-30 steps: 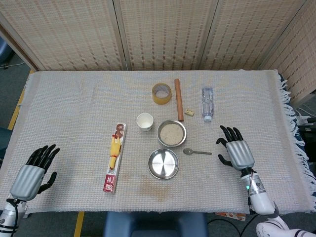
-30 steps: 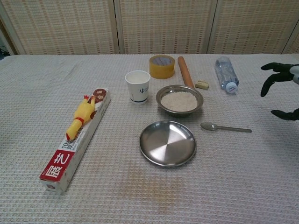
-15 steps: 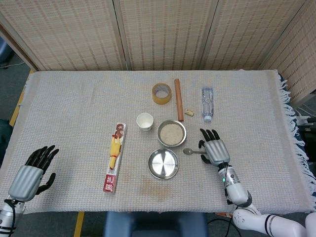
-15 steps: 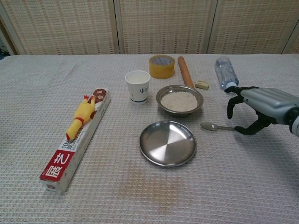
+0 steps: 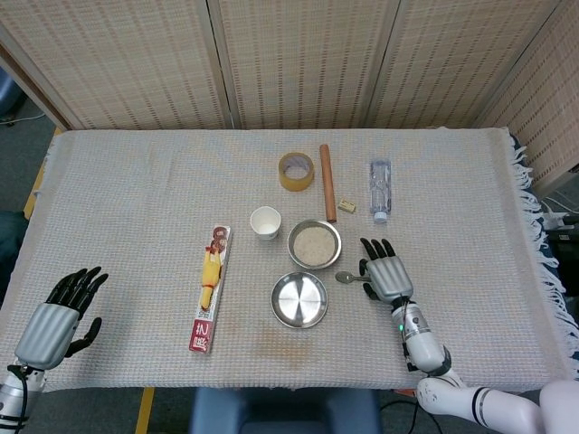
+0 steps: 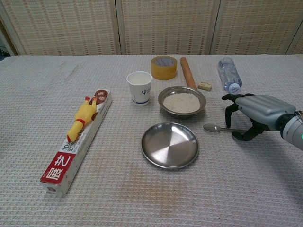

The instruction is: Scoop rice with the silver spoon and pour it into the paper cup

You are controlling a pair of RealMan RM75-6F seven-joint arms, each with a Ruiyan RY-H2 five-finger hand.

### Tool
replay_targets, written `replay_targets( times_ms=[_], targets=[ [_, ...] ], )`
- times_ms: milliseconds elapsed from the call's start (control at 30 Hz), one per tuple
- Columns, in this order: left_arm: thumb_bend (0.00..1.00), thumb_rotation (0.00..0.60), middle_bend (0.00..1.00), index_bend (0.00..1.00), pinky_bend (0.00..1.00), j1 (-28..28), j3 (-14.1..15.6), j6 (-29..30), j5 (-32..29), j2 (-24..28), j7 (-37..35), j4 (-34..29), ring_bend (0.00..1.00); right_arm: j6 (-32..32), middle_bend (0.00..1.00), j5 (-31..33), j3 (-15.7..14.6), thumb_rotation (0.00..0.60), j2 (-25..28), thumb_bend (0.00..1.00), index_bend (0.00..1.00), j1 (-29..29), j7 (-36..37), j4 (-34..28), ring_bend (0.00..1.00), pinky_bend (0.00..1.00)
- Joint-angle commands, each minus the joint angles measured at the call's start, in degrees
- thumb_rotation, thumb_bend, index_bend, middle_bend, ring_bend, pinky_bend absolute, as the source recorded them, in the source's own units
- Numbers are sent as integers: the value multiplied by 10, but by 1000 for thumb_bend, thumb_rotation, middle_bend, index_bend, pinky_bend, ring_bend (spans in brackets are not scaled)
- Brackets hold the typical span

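- looking down in the head view, the right hand (image 5: 387, 274) sits over the spoon (image 5: 346, 278) handle, fingers spread and pointing away from the robot; only the spoon bowl shows, just left of the hand.
- whether those fingers touch the handle cannot be told from here.
- the spoon lies right of the rice bowl (image 5: 314, 243) and up-right of the empty plate (image 5: 299, 299).
- the cup (image 5: 265, 222) stands just left of the rice bowl.
- the left hand (image 5: 60, 315) hovers near the table's front left corner, fingers apart, holding nothing.
- the tape (image 5: 296, 171), rolling pin (image 5: 327, 183) and bottle (image 5: 380, 189) lie further back; a box (image 5: 208, 290) with a toy chicken on it lies left of the plate.
- in the chest view, the right hand (image 6: 255, 115) arches over the spoon (image 6: 222, 128) handle, fingers (image 6: 228, 112) curled down behind it and thumb in front; the spoon lies flat on the cloth.
- the grip looks loose, not closed on the handle.
- the cup (image 6: 139, 87) stands upright, beside the rice bowl (image 6: 182, 101).
- the left hand is out of this view.
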Motion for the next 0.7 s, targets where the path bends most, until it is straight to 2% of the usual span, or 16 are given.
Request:
replay_targets(
  times_ms=[33, 600, 700],
  targets=[
    [472, 600, 0, 0, 113, 1, 1, 0, 0, 0, 0, 1, 0, -1, 0, 2, -2, 600, -1, 309, 490, 2, 0, 3, 0, 0],
    [472, 600, 0, 0, 113, -2, 1, -3, 1, 1, -6, 2, 0, 8, 2, 6, -10, 600, -9, 314, 549, 10, -3, 7, 0, 0],
    [472, 600, 0, 0, 113, -2, 1, -4, 1, 1, -5, 0, 0, 14, 52, 4, -10, 600, -12, 315, 574, 11, -3, 8, 0, 0]
  ],
)
